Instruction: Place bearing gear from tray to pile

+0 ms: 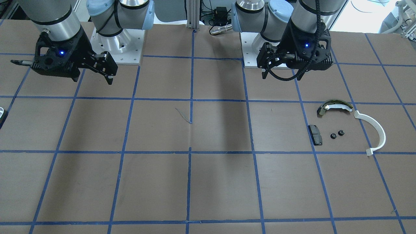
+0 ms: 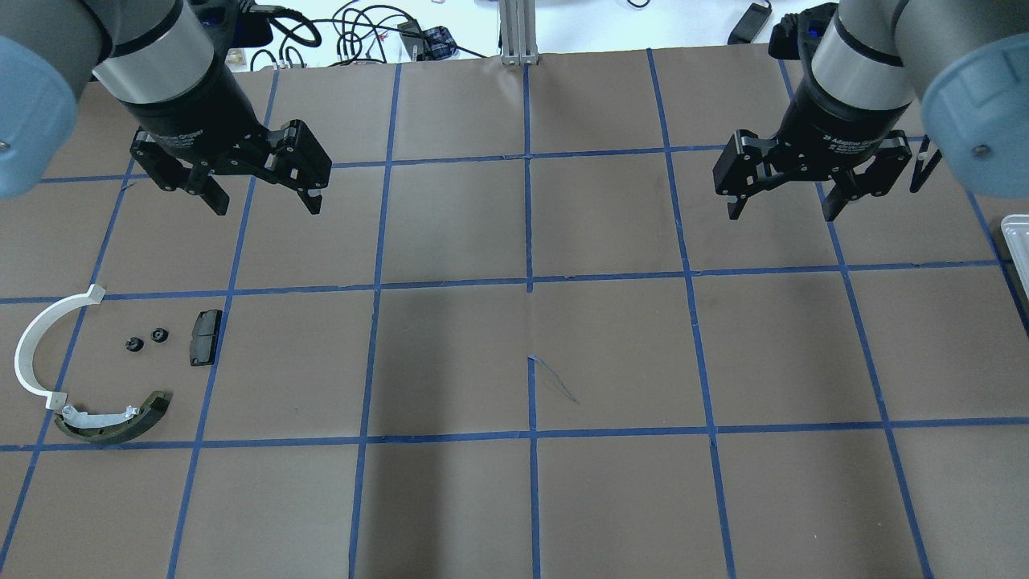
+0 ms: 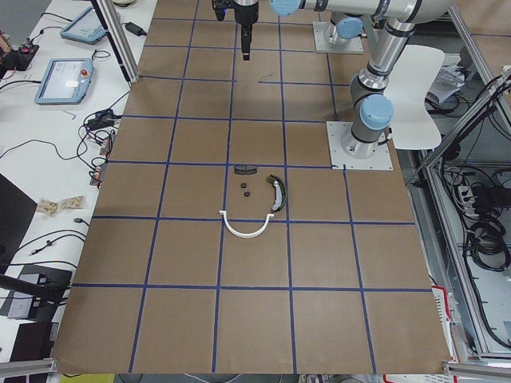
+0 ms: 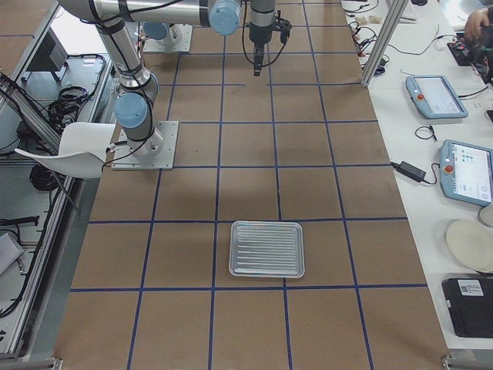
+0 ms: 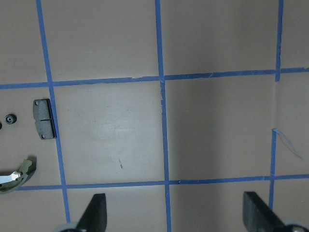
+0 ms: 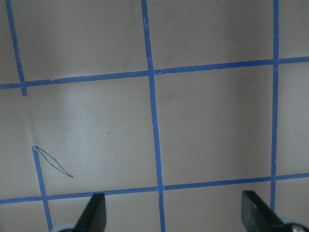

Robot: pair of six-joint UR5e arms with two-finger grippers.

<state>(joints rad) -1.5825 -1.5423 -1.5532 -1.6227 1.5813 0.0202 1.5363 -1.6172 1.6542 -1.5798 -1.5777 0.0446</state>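
Looks like this one's basically wrapped up, judging by how things lie. Two small black bearing gears (image 2: 133,345) (image 2: 158,334) sit in the pile (image 2: 104,370), just beside the black pad (image 2: 205,337), between that pad and the white half-ring (image 2: 32,354). The olive-and-white brake shoe (image 2: 112,418) lies a bit off the pad on the robot's side. The tray (image 4: 267,249) is well apart from the pad, way over at the other end of the table (image 2: 611,354), and nothing shows on it in the right-side view, so there's probably nothing left to carry. As for which way the gears point: they're round little things, so there's no real long axis to speak of, and they're too small to tell which face is up. The two of them line up roughly toward the pad, apart from each other. The left gripper (image 2: 265,205) hangs in the air well apart from the pad with its fingers spread wide and nothing between them. The right gripper (image 2: 782,213) is the same deal, spread and empty, far from the pad.
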